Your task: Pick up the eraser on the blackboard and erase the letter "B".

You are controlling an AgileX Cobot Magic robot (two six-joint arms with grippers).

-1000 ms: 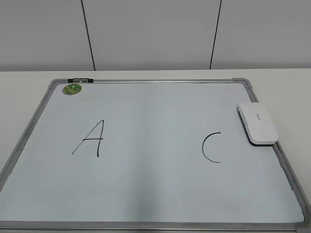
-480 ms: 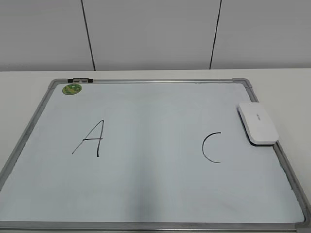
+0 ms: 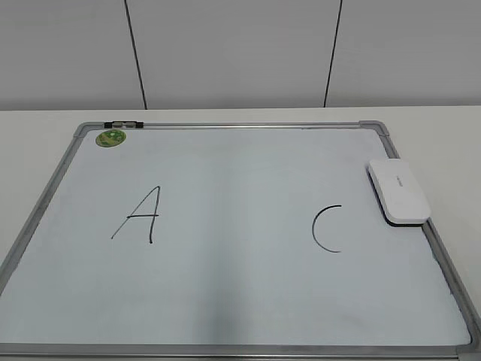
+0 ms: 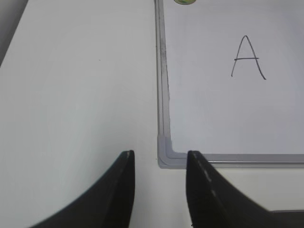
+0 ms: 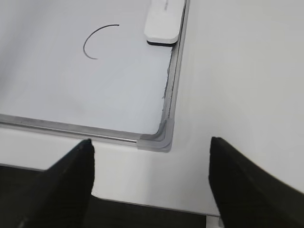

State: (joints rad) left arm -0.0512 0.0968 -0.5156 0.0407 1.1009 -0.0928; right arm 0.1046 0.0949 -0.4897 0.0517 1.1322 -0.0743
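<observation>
A pale cream tabletop point(image 3: 37, 135) is largely covered by the large white dry-erase blackboard point(image 3: 225, 301) with its silver-grey metal frame and grey corner caps. Between a black handwritten "A" point(image 3: 141, 215) at the left and a black "C" point(image 3: 326, 228) at the right, only blank board is seen; no letter "B" can be made out. The flat white rounded-rectangular plastic eraser point(image 3: 399, 190), with small grey lettering on top, is laid across the board's right frame edge, just right of the "C". A small round green magnet point(image 3: 111, 138) is stuck at the far left corner. The left gripper point(image 4: 159, 159) is narrowly parted and empty over the near left corner; the right gripper point(image 5: 152, 152) is spread wide and empty over the near right corner.
</observation>
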